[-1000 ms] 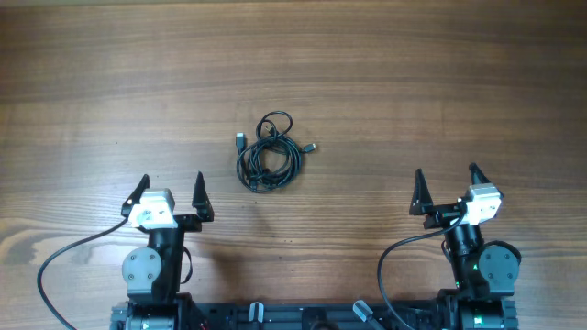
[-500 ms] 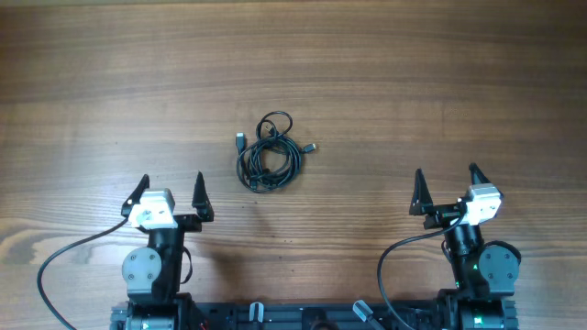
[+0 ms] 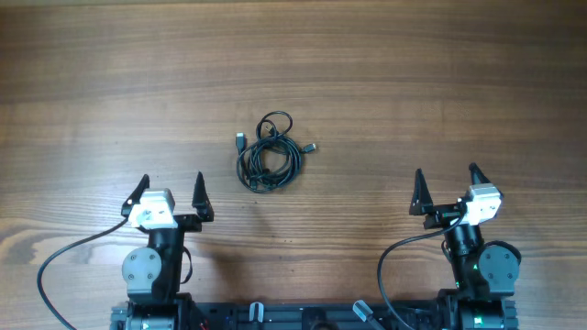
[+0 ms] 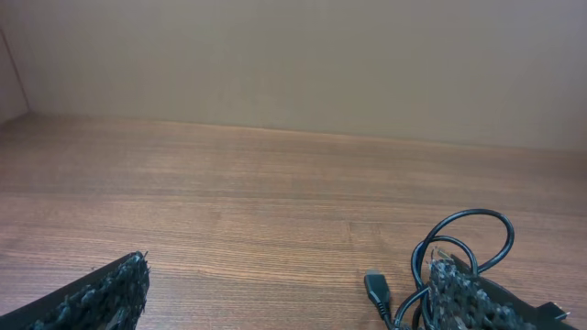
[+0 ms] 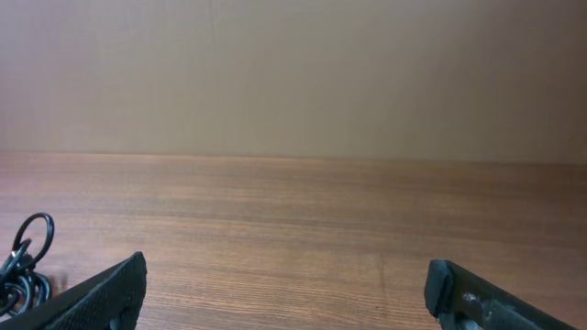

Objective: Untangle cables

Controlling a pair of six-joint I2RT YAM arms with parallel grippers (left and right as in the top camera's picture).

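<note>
The cables (image 3: 269,154) lie in one small tangled black coil on the wooden table, with plug ends sticking out at the upper left and at the right. My left gripper (image 3: 169,193) is open and empty, below and to the left of the coil. My right gripper (image 3: 446,188) is open and empty, far to the right of it. In the left wrist view the cables (image 4: 459,257) show by my right fingertip, left gripper (image 4: 289,293) wide open. In the right wrist view a cable loop (image 5: 23,261) shows at the far left, right gripper (image 5: 286,289) open.
Thin black robot cables (image 3: 64,261) curl from each gripper near the table's front edge. A plain beige wall (image 5: 293,73) stands beyond the table's far edge.
</note>
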